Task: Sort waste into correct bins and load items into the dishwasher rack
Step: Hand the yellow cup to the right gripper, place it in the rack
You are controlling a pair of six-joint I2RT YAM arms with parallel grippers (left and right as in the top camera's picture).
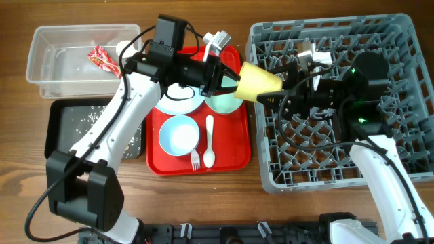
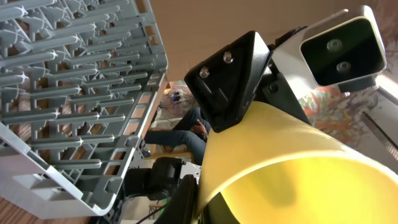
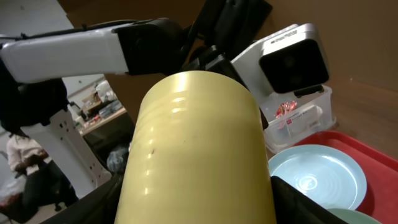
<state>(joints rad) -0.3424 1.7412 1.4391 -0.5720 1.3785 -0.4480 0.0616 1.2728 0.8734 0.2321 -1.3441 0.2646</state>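
The small yellow cup [image 1: 258, 81] is held on its side in the air between the red tray and the dishwasher rack [image 1: 407, 41]. My left gripper [image 1: 230, 85] is shut on the cup's rim, one finger inside and one outside [image 2: 205, 186]. My right gripper [image 1: 286, 91] closes on the cup's base end, its fingers pressed against both sides [image 3: 196, 205]. The cup fills the left wrist view [image 2: 298, 168] and the right wrist view [image 3: 193, 155]. The rack's pegs show in the left wrist view [image 2: 81, 93].
On the red tray [image 1: 234, 159] lie a pale blue plate [image 1: 178, 100], two bowls [image 1: 180, 134] [image 1: 220, 103], a white spoon [image 1: 209, 139] and fork [image 1: 195, 160]. The clear container [image 1: 47, 74] holds the red wrapper [image 1: 102, 57]. The black tray [image 1: 55, 132] holds rice scraps.
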